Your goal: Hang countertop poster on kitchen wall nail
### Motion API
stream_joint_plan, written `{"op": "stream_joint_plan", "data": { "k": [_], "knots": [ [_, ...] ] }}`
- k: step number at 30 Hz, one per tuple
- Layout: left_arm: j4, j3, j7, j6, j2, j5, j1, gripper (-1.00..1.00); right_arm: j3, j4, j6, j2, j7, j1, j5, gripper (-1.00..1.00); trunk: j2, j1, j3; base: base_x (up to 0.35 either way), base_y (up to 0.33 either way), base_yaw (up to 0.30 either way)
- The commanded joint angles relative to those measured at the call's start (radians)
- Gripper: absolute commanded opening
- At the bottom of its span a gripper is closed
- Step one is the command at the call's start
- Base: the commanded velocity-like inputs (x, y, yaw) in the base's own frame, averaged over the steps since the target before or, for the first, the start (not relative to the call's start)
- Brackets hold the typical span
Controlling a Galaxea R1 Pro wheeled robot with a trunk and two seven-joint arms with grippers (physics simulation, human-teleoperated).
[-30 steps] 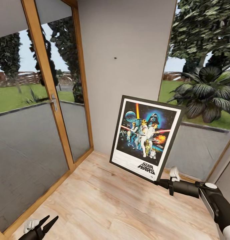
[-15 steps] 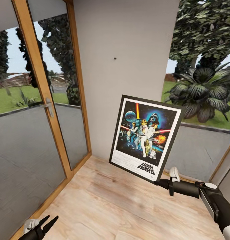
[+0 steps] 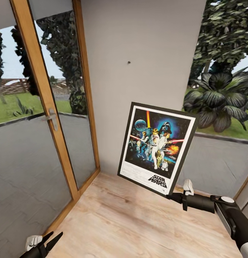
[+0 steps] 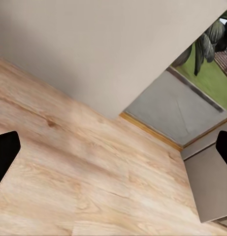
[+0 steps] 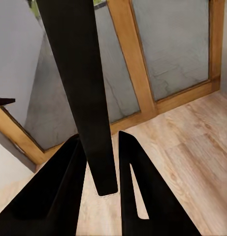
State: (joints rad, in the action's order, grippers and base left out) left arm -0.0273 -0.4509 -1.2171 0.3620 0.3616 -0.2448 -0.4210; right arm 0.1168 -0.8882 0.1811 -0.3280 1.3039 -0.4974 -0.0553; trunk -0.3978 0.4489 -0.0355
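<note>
The right tool [image 3: 173,196] pinches the lower right corner of the poster [image 3: 158,147], its two dark fingers [image 5: 135,187] closed on either side of the black frame edge in the right wrist view. The poster hangs in mid-air, tilted slightly clockwise, in front of a pale-grey wall [image 3: 138,39], with the wall nail [image 3: 129,62] a dark speck at about 11 o'clock from its top edge, well apart. The left tool [image 3: 48,240] sits low at 7 o'clock in the head view, fingers spread wide over the wooden floor [image 3: 131,218], holding nothing. A wood-framed glass door [image 3: 41,82] stands at 9 o'clock.
</note>
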Motion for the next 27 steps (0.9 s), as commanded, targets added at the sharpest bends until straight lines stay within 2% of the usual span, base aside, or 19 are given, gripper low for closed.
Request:
{"op": "stream_joint_plan", "data": {
  "k": [1,8,16,27],
  "knots": [
    [0.001,0.009,-0.002,0.005,0.000,-0.010,-0.001,1.00,0.000,0.000,0.012,0.000,0.004,-0.001,-0.004,-1.00,-0.002,0.001,-0.002,0.253,0.248,-0.210],
    [0.001,0.009,-0.002,0.005,0.000,-0.010,-0.001,1.00,0.000,0.000,0.013,0.000,0.003,-0.001,-0.004,-1.00,-0.002,0.001,0.005,0.228,0.223,-0.244],
    [0.001,0.009,-0.002,0.006,0.000,-0.009,-0.001,1.00,0.001,0.000,0.012,0.000,0.003,-0.001,-0.003,-1.00,-0.002,0.001,0.012,0.097,0.091,-0.250],
    [0.000,0.010,-0.002,0.005,0.000,-0.008,-0.001,1.00,0.001,0.000,0.012,0.000,0.003,-0.001,-0.003,-1.00,-0.002,0.001,0.013,0.234,0.262,-0.029]
  ]
}}
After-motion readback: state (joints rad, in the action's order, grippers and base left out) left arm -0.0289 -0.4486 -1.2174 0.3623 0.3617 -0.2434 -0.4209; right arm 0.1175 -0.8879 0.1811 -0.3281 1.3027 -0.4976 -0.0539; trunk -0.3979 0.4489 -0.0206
